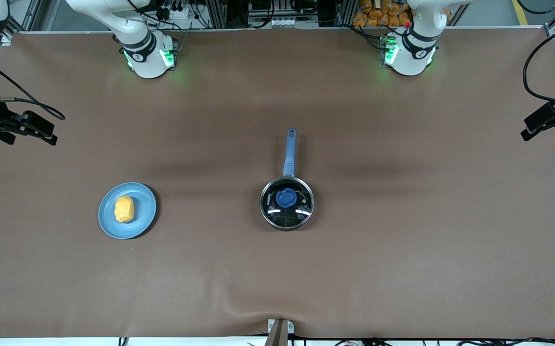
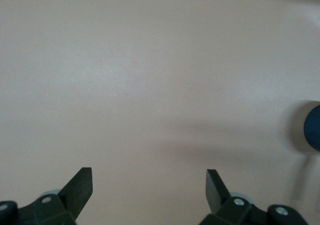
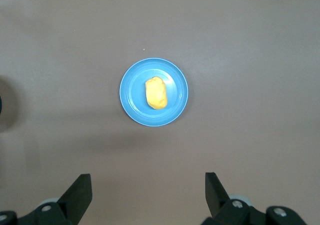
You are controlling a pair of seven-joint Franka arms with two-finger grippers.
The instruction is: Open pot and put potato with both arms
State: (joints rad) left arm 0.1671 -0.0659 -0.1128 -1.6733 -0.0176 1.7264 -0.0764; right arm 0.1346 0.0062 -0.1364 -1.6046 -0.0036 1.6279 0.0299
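Note:
The black pot [image 1: 264, 205] stands at the table's middle, its blue handle [image 1: 289, 152] pointing toward the robots' bases. A glass lid with a blue knob [image 1: 286, 197] sits on it. The yellow potato [image 1: 124, 209] lies on a blue plate [image 1: 146, 211] toward the right arm's end; both show in the right wrist view, potato [image 3: 156, 93] on plate [image 3: 176, 92]. My right gripper [image 3: 148, 177] is open and empty, high above the table short of the plate. My left gripper [image 2: 149, 172] is open and empty, high over bare table, with a dark round edge [image 2: 314, 127] at the side.
Brown cloth [image 1: 402, 240] covers the whole table. Both arms' bases [image 1: 148, 57] [image 1: 409, 55] stand along the edge farthest from the front camera. Black arm hardware with cables hangs at each end of the table [image 1: 22, 125] [image 1: 551, 117].

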